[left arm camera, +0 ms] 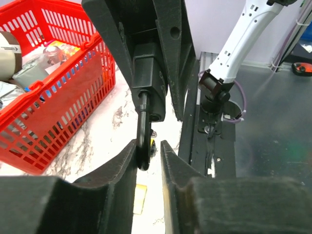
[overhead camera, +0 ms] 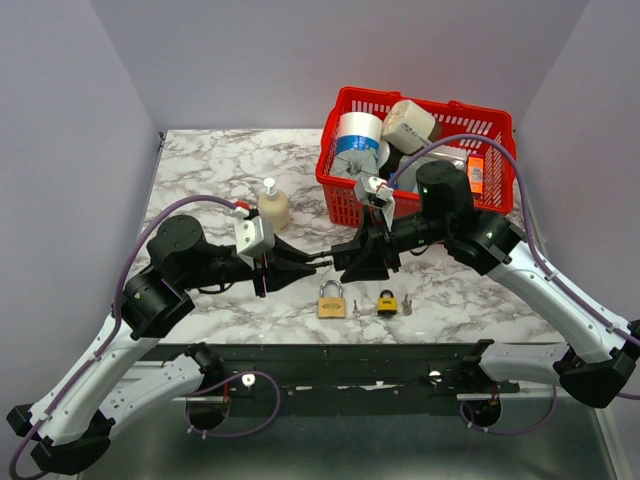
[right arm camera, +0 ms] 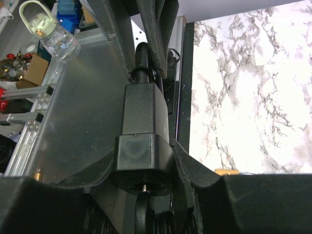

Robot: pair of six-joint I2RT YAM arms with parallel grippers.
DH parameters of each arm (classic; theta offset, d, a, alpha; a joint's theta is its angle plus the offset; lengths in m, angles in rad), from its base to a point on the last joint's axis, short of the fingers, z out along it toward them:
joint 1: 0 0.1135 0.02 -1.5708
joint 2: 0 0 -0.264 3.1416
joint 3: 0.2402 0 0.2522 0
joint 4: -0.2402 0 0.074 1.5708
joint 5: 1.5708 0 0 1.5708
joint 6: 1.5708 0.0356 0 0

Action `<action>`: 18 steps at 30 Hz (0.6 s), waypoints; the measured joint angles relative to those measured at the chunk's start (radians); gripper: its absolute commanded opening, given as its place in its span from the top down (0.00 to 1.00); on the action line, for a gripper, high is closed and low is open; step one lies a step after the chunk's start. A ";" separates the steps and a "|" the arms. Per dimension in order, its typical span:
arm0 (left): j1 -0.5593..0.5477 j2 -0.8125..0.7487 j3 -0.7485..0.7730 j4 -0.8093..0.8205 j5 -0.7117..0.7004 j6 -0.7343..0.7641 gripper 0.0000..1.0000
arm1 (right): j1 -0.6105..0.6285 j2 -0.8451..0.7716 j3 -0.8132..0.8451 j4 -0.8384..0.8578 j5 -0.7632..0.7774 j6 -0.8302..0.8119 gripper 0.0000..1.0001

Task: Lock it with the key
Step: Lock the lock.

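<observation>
A black padlock [right arm camera: 144, 112] is held in the air, my right gripper [right arm camera: 146, 163] shut on its body. A key with a black head [right arm camera: 141, 214] sits in the keyhole at the end facing the right wrist camera. The black shackle [left arm camera: 143, 139] points toward my left gripper [left arm camera: 148, 146]. It lies between that gripper's fingers, against one finger [left arm camera: 122, 165], with a gap to the other, so the left gripper is open. In the top view both grippers meet above the table's middle, left [overhead camera: 322, 262] and right [overhead camera: 350, 258].
A brass padlock [overhead camera: 332, 300] and a small yellow-and-black padlock [overhead camera: 387, 302] lie near the front edge with loose keys [overhead camera: 355, 306] beside them. A red basket [overhead camera: 340, 195] full of items stands at the back right. A soap bottle [overhead camera: 272, 205] stands behind the left gripper.
</observation>
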 measured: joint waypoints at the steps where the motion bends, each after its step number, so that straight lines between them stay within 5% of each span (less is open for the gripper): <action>1: 0.000 0.002 0.001 0.000 -0.002 0.001 0.89 | 0.000 -0.001 0.000 0.002 0.001 0.003 0.99; 4: 0.002 0.008 0.002 0.003 -0.007 -0.003 1.00 | 0.001 -0.003 0.000 0.010 0.001 0.012 0.99; 18: 0.014 0.024 -0.013 0.090 0.024 -0.194 1.00 | -0.001 -0.018 0.000 0.036 -0.002 0.021 0.99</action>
